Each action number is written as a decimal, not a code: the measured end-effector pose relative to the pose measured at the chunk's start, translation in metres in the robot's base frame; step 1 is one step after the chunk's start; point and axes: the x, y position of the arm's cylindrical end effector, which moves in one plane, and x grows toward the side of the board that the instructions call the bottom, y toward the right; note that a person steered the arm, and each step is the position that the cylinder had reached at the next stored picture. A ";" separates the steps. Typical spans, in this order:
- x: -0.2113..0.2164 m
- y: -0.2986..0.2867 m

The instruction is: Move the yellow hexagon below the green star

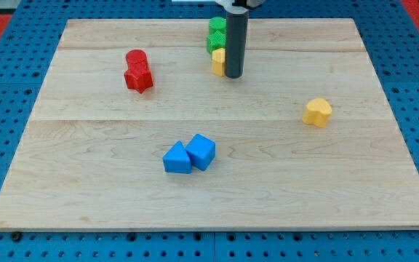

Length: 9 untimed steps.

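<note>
The yellow hexagon (217, 62) lies near the view's top centre, mostly visible just left of my rod. The green star (214, 42) sits just above it, touching it, with a second green block (216, 25) above that. My tip (233, 76) rests on the board right beside the yellow hexagon, at its right edge.
The wooden board (108, 196) sits on a blue pegboard. A red cylinder (136, 57) and a red star (139, 77) stand at the upper left. A blue triangle (176, 158) and a blue cube (201, 151) lie at the lower centre. A yellow heart (316, 112) lies at the right.
</note>
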 end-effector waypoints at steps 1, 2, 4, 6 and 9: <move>0.000 0.000; 0.003 0.000; 0.020 0.012; 0.001 0.050; -0.021 0.021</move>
